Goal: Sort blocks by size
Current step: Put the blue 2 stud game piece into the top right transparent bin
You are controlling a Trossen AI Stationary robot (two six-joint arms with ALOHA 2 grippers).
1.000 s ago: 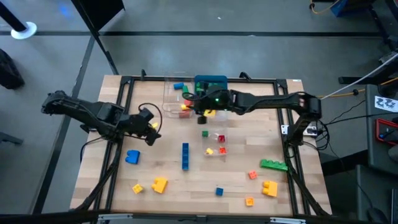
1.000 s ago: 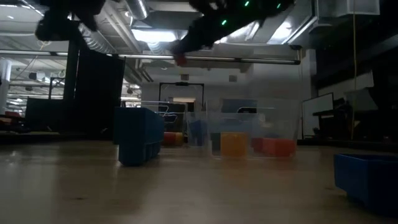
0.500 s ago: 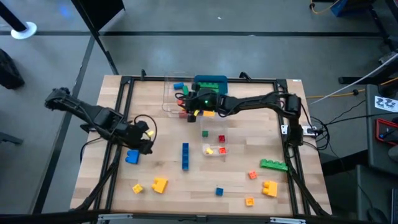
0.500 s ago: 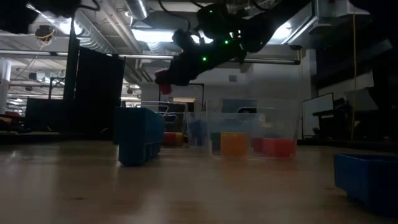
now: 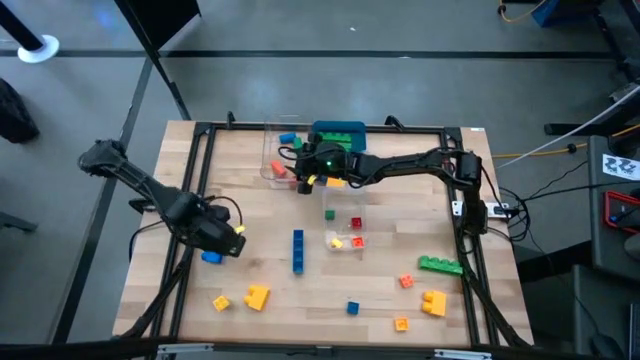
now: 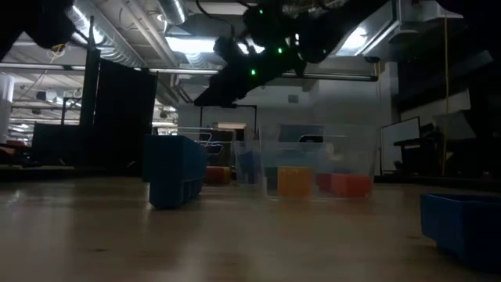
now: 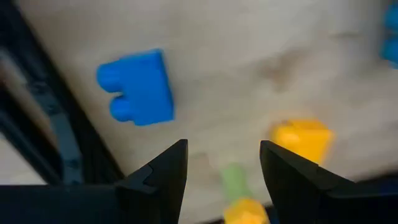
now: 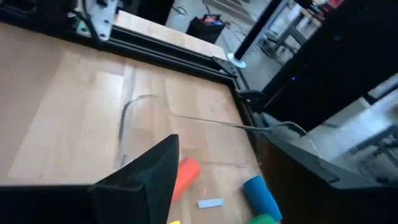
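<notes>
Directly beneath the open left claw [image 7: 221, 165], at its 10 o'clock, a bright blue studded block [image 7: 137, 87] lies flat on the desk [image 7: 249, 50]; right claw [image 5: 300, 180] state unclear.

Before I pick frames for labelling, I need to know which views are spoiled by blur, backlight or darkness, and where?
Low view: ceiling lights backlight the right gripper into a silhouette, and the near blue plastic brick is dark. Left wrist view: motion-blurred, worst on the yellow brick; the chunky blue studded brick is soft-edged. Right wrist view: the orange block is blurred. High view: evenly lit.
</notes>
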